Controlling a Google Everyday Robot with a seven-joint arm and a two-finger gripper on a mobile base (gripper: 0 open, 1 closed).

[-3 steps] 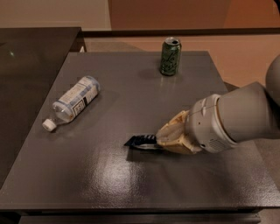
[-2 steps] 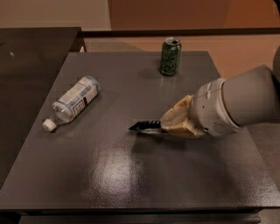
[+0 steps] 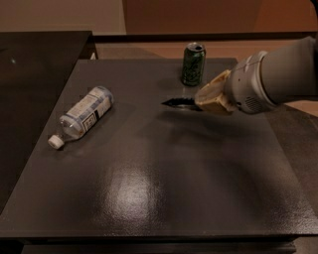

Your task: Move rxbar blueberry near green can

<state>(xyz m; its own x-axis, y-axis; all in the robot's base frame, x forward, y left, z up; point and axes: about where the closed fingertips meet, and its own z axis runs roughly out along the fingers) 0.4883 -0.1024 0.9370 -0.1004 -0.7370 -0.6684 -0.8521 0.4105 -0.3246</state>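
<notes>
— What sort of place are you running in?

— You're in a plain indoor room, lab or office, you can't tell which: a dark table (image 3: 149, 198), another dark table (image 3: 39, 54) far left, a beige wall (image 3: 59, 15) behind. Your gripper (image 3: 199, 100) hangs over the table's far right, clamped on a snack bar (image 3: 176, 103) near the can (image 3: 193, 64).

rxbar blueberry (image 3: 178, 103) end inside hand (image 3: 199, 102), arm (image 3: 278, 79) cropped

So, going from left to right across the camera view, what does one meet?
Bottle → rxbar → gripper, shut on the rxbar's right end. The can stands farther back, above where these two meet, so its place in the order is unclear.
</notes>
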